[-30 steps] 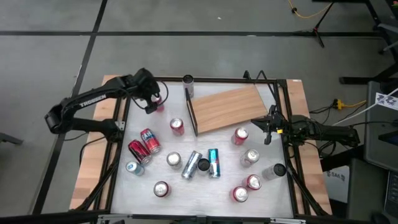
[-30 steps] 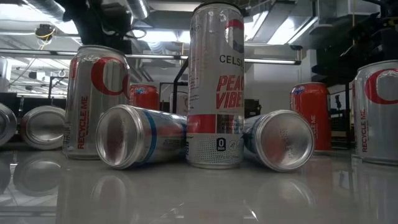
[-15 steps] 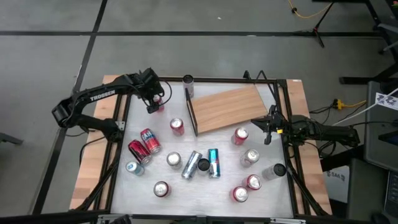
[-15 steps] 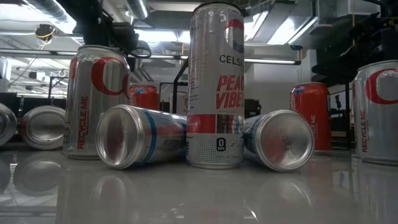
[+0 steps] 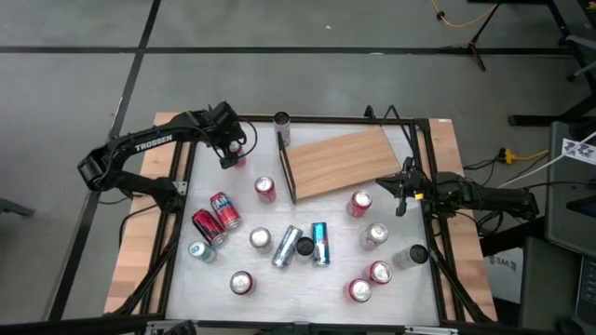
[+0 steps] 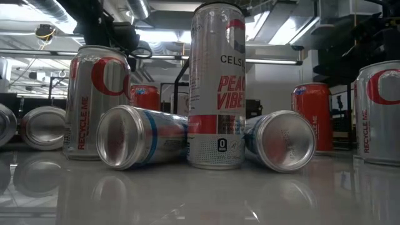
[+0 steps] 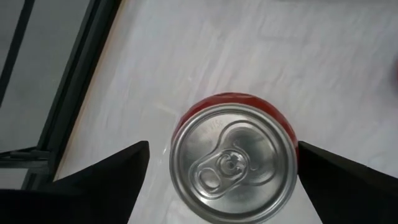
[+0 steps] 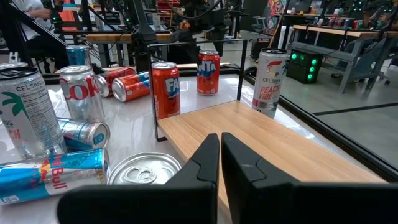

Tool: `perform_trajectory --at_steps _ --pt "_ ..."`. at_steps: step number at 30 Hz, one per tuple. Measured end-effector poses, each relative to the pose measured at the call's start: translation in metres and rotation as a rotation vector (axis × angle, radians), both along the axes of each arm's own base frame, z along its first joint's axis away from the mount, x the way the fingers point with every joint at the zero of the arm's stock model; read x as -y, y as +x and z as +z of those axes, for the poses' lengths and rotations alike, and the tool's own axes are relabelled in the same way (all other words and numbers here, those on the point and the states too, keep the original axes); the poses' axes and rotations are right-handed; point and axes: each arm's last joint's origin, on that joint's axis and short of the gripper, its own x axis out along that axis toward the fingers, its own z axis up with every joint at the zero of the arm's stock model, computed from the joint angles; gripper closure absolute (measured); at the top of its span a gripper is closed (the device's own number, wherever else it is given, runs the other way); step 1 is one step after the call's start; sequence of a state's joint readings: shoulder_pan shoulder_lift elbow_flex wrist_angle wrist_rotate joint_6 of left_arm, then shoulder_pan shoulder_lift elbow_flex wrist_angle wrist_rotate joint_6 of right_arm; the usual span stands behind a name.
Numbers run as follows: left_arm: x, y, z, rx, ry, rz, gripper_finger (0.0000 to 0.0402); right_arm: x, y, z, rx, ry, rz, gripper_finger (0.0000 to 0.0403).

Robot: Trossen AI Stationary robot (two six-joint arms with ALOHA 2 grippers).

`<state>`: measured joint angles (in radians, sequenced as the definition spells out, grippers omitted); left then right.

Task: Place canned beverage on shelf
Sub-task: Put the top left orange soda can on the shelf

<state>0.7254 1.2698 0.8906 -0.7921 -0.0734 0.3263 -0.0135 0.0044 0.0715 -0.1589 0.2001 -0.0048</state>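
Left gripper (image 5: 230,152) shifted right, fingers spread astride upright red can (image 7: 233,163), right gripper (image 5: 401,193) shut beside shelf (image 5: 340,163)

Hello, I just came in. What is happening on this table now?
The left gripper hangs open directly above an upright red can near the table's far left corner, one finger on each side, not yet gripping it. The shelf, a wooden board, lies flat with no can on top of it. The right gripper waits shut at the shelf's right end. Many other cans stand or lie across the white table.
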Motion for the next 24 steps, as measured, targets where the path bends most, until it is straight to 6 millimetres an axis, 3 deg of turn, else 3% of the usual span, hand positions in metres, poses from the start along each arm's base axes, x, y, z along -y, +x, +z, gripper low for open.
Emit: perform_trajectory --at_steps 13,24 --pt "0.0008 0.0008 0.0001 0.007 -0.009 -0.072 0.0135 0.0 0.0 0.0 0.0 0.0 0.0 0.0393" --pt "0.0035 0.0001 0.0044 0.005 -0.033 -0.055 0.0137 0.0 0.0 0.0 0.0 0.0 0.0 0.0393"
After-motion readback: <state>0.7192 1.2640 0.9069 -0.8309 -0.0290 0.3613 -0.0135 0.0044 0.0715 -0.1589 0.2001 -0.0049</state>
